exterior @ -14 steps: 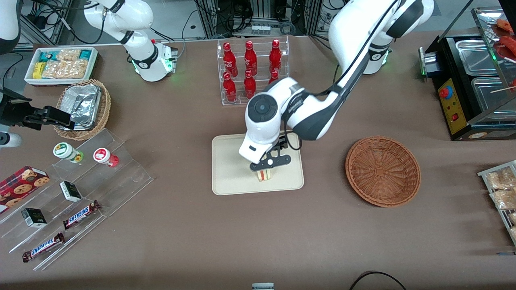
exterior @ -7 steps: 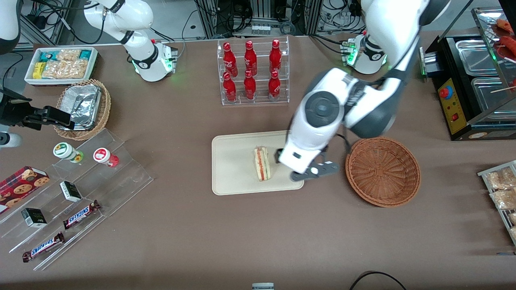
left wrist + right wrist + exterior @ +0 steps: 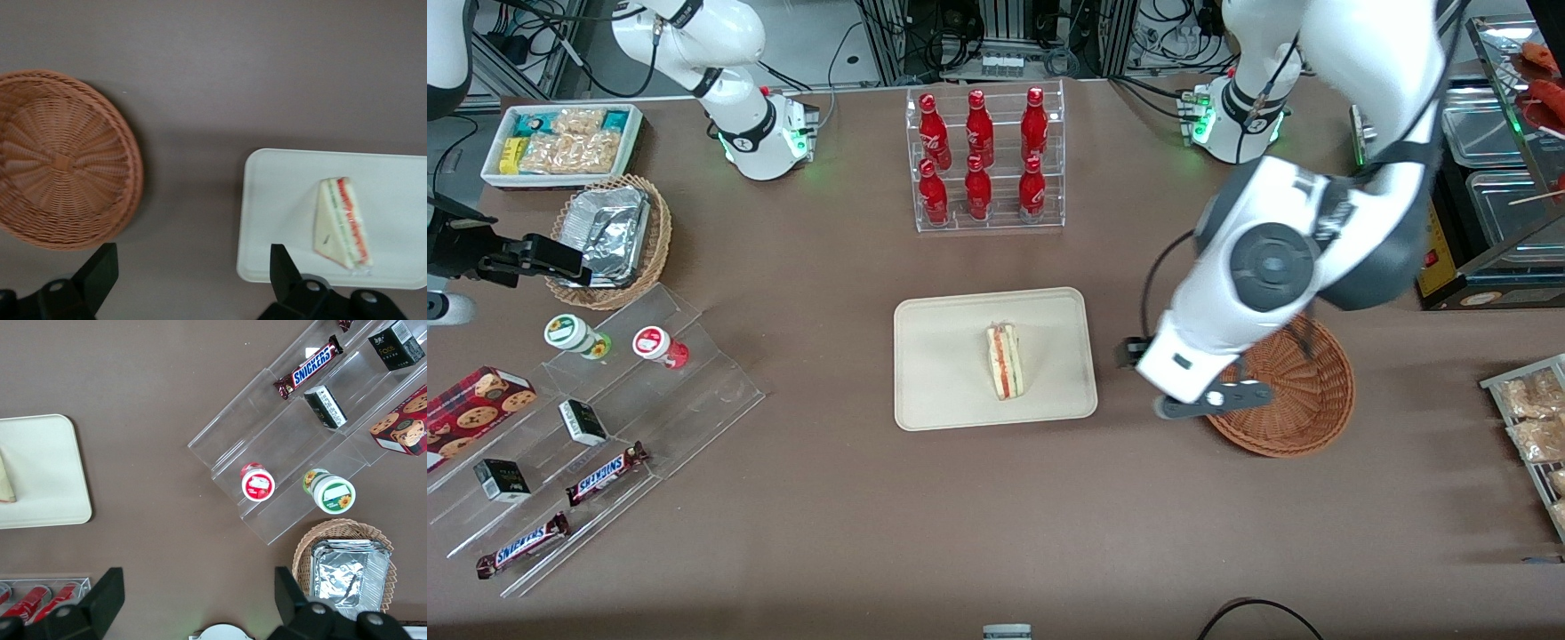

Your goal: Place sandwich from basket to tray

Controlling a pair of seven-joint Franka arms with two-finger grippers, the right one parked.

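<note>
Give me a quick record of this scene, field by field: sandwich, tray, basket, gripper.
sandwich: lying on the tray, nothing touching it
tray: on the table, holding only the sandwich
basket: empty, beside the tray toward the working arm's end
gripper: jaws open, holding nothing, above the basket's rim nearest the tray
task state: sandwich is out of the basket and on the tray

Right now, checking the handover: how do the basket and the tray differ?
The basket is round, reddish-brown wicker and holds nothing; the tray is rectangular, smooth cream and holds the sandwich. The open gripper is above the basket's edge, clear of the tray. Both sit on the table.
</note>
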